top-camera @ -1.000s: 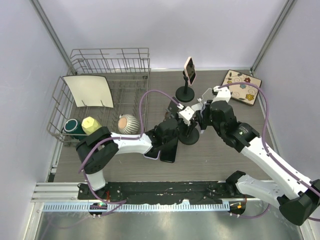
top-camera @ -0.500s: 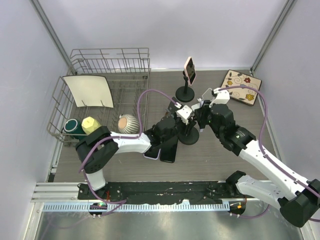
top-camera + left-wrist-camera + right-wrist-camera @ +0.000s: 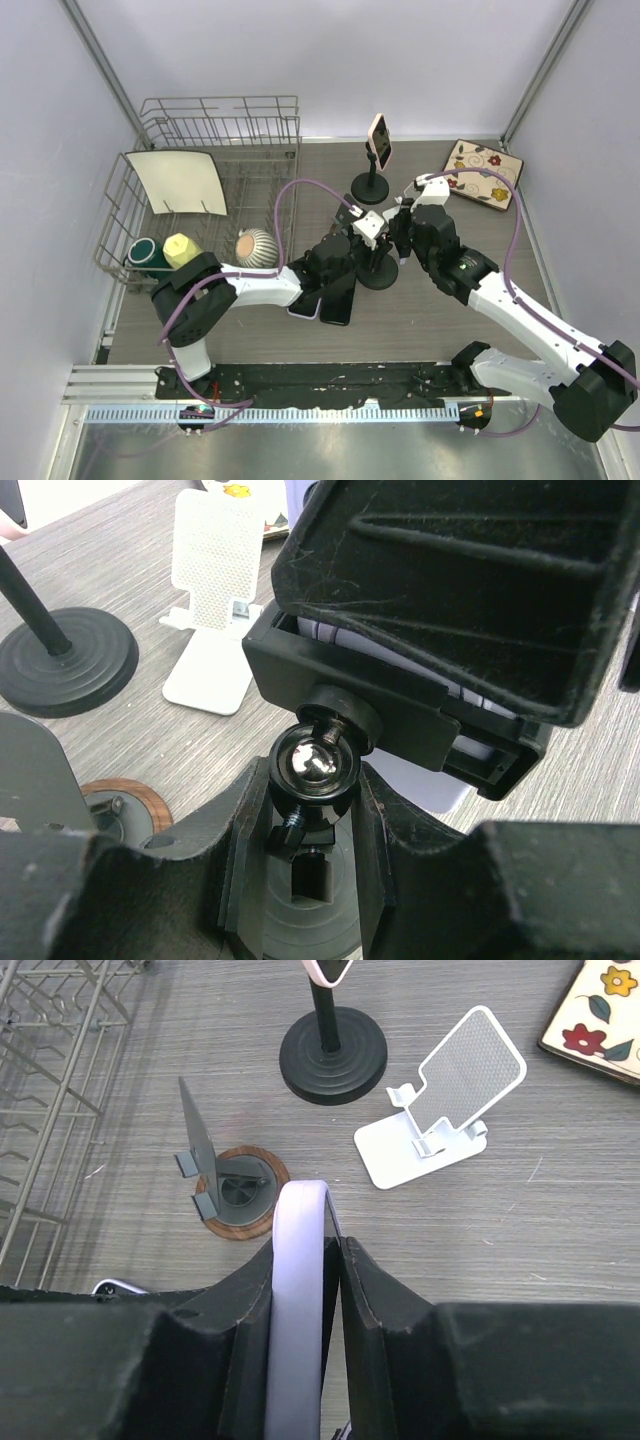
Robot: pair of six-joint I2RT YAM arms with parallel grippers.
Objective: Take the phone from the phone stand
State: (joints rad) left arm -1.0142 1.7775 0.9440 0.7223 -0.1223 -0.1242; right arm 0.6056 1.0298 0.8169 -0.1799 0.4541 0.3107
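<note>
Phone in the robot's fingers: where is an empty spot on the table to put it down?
Bare wood: the table's near strip in front of the phone stand's round base, and the gap between the dish rack and the pole stand. Crowded: the middle, with the white stand, wood-ringed stand and flat phones.

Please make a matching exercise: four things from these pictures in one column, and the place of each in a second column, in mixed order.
Things:
1. lilac phone
2. pink phone
3. white stand
4. plate

Places:
A. leaning in the rack
B. holding nothing, on the table
C. between the fingers of the right gripper
D. atop the black pole stand

Pairs: 1-C, 2-D, 3-B, 4-A
</note>
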